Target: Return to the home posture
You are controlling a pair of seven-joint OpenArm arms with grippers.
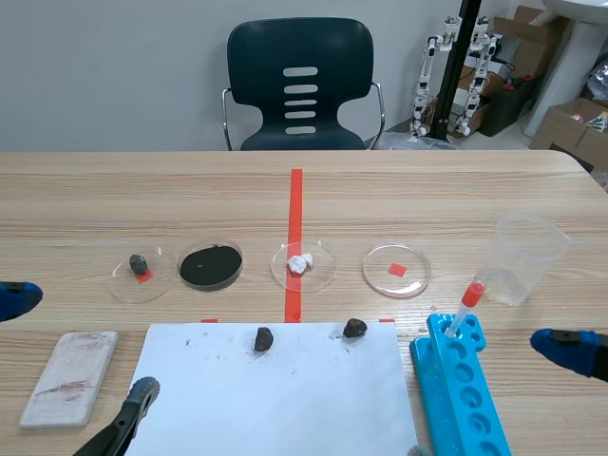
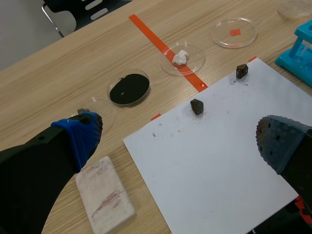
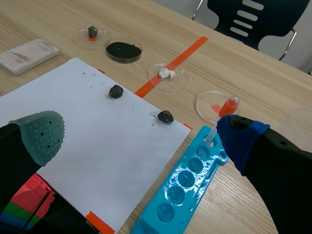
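my left pincer (image 2: 178,139) and right pincer (image 3: 141,136) stand wide and empty, flanking the paper (image 1: 275,389) at its near end, with the blue rack (image 1: 461,380) just beside the right one; nothing to carry home.

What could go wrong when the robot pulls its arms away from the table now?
1. The right gripper is open, and its fingers are nearer the robot than the red-capped dropper standing in the blue rack. A forward swing could knock the dropper over.
2. The left gripper, also open, hangs by the left edge of the white paper. If it dips, it might drag the paper and roll the dark stone lying on it.
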